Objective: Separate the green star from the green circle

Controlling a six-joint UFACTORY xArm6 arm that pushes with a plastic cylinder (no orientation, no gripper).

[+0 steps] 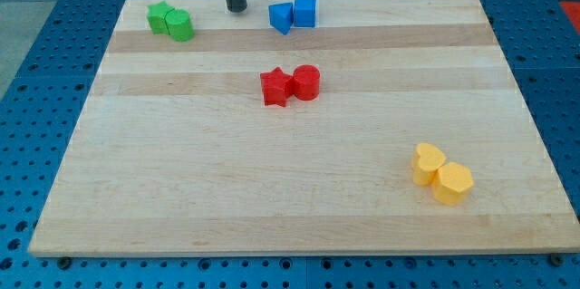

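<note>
The green star lies near the view's top left corner of the wooden board. The green circle touches it on its right and slightly lower side. My tip is at the view's top edge of the board, to the right of the green pair and a gap away from it, and left of the blue blocks.
A blue triangle-like block and a blue cube touch each other at the top centre. A red star and a red cylinder sit together mid-board. A yellow heart and a yellow hexagon sit at the lower right.
</note>
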